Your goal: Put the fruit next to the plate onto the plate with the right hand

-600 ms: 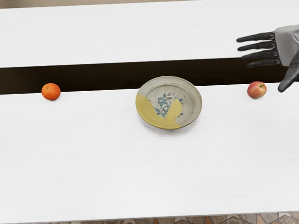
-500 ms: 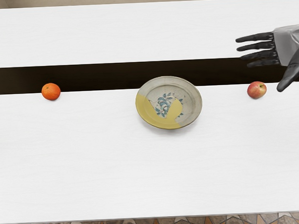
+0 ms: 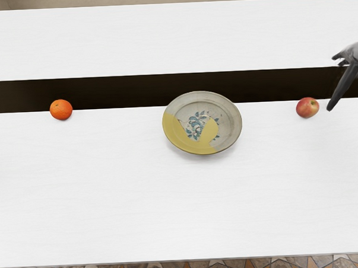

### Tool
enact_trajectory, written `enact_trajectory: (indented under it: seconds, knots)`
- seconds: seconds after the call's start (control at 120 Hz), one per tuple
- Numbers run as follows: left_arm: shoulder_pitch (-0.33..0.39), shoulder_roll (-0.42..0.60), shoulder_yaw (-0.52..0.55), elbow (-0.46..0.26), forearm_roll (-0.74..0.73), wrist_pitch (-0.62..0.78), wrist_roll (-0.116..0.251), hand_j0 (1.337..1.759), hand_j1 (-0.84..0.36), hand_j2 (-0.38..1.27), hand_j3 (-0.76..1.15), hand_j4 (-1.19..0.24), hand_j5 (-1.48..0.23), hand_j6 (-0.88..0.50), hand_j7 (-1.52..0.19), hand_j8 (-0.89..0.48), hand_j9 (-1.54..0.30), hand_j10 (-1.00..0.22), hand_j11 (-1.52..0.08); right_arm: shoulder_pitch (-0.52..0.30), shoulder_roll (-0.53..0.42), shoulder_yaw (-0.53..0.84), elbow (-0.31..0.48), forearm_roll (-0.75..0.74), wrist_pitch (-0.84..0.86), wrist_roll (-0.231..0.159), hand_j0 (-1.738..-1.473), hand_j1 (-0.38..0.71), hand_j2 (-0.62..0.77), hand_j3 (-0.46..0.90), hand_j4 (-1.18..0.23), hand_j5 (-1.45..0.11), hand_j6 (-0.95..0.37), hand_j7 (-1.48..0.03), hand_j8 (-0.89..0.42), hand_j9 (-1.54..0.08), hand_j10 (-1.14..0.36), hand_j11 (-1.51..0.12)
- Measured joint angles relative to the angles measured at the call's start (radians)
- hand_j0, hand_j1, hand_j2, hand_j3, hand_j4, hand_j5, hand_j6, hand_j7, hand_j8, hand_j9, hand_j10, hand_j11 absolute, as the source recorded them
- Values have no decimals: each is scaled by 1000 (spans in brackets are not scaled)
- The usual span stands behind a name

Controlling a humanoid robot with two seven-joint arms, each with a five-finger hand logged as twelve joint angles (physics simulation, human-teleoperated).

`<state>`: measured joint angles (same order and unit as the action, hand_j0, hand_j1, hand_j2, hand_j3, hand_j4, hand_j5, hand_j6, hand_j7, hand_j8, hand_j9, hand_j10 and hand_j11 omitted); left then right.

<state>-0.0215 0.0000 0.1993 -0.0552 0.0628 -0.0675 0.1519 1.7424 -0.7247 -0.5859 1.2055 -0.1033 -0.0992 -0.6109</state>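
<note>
Head view: the right robot hand [image 3: 351,64] is at the far right of the plate [image 3: 202,122], mostly cut off by the frame; its thumb is straight, the tips of other fingers also show and it holds nothing; the apple [image 3: 307,107] lies on the surface [image 3: 181,193] right of the plate, well apart, the thumb tip just beyond it; a glancing touch could roll the apple into the dark gap [image 3: 135,91] behind; the orange [image 3: 61,109] sits left of the plate. Compared with 0.5 s ago, the hand has drawn back toward the edge; both fruits are unmoved.
</note>
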Motion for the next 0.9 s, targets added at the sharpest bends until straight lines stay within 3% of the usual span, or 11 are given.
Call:
enact_trajectory:
  seconds: [0.125,0.2,0.425,0.592,0.9]
  knots:
    - [0,0,0,0,0,0,0,1658,337,2,0,-11,-13,-11,-13,-11,-13,-11,-13,-143,29,39,-108,-45,-52,0,-1658,-274,-12,0,-65,-82,-65,-82,-65,-82,-64,-82]
    - [0,0,0,0,0,0,0,1658,337,2,0,-11,-13,-11,-13,-11,-13,-11,-13,-207,94,69,-187,-63,-79,0,-1658,-228,-20,0,-103,-132,-104,-131,-103,-132,-103,-132]
    - [0,0,0,0,0,0,0,1658,337,2,0,-11,-13,-11,-13,-11,-13,-11,-13,-312,309,113,-391,-79,-91,0,-1658,-123,-37,0,-191,-246,-193,-246,-192,-246,-191,-246]
    - [0,0,0,0,0,0,0,1658,337,2,0,-11,-13,-11,-13,-11,-13,-11,-13,-340,356,117,-443,-83,-91,0,-1658,-87,-42,0,-221,-285,-223,-285,-222,-285,-221,-285]
    - [0,0,0,0,0,0,0,1658,337,2,0,-11,-13,-11,-13,-11,-13,-11,-13,-368,371,118,-460,-115,-126,0,-1658,-42,-50,0,-259,-334,-260,-334,-260,-334,-259,-334]
